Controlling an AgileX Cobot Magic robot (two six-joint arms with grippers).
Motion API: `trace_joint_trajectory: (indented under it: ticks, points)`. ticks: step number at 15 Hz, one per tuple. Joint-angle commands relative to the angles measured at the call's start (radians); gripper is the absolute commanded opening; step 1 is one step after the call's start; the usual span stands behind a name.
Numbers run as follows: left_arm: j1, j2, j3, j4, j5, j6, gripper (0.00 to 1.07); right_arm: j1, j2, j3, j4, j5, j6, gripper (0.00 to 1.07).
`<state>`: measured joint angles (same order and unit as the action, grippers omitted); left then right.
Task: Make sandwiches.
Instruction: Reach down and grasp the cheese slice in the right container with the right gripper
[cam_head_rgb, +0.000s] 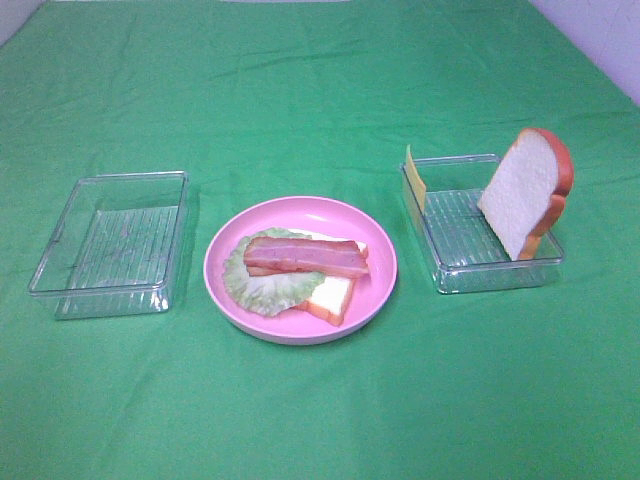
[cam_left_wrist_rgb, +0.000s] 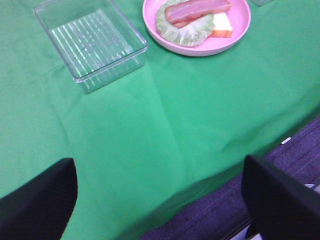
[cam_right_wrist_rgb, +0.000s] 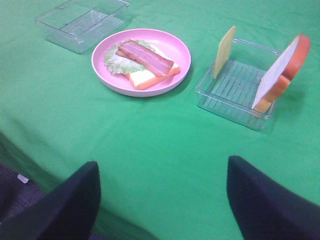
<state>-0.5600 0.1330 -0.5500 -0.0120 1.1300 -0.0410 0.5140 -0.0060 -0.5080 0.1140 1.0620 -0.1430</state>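
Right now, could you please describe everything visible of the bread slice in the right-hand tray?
The bread slice looks like a toy: flat white face, orange-brown crust, rounded top. It stands on edge, tilted, its lower end inside the clear tray on the right, leaning on the tray's right wall, its top well above the rim. The yellow cheese slice stands at the opposite end, apart from it.

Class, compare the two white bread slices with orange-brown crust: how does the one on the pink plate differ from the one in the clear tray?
The plate slice lies flat on the round pink plate; the tray slice stands tilted in the clear plastic tray. The plate slice sits under pale green lettuce and reddish-brown bacon; the tray slice is bare. Same colouring.
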Motion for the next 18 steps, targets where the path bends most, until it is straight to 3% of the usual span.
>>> trace_joint_trajectory:
  ticks: [1,3,6,11,12,13,14,18]
  points:
    - [0.002,-0.048,0.033,-0.011,-0.084,0.041,0.85,0.0,-0.006,0.003,-0.005,0.002,-0.003,0.69]
    - [0.002,-0.051,0.05,-0.011,-0.083,0.083,0.85,0.0,0.0,-0.006,-0.035,-0.014,0.063,0.67]
    - [0.002,-0.052,0.051,-0.012,-0.083,0.085,0.85,0.0,0.067,-0.025,-0.079,-0.086,0.191,0.66]
    - [0.002,-0.055,0.051,-0.012,-0.083,0.085,0.85,0.0,0.481,-0.123,-0.172,-0.231,0.344,0.66]
    - [0.002,-0.055,0.051,-0.013,-0.083,0.085,0.85,0.0,0.599,-0.174,-0.187,-0.231,0.363,0.66]
    - [0.002,-0.055,0.051,-0.013,-0.083,0.085,0.84,0.0,0.828,-0.301,-0.202,-0.225,0.383,0.66]
    - [0.002,-0.055,0.051,-0.013,-0.083,0.085,0.84,0.0,0.873,-0.333,-0.202,-0.221,0.383,0.66]
    - [0.002,-0.055,0.051,-0.013,-0.083,0.084,0.84,-0.001,1.267,-0.628,-0.201,-0.158,0.383,0.64]
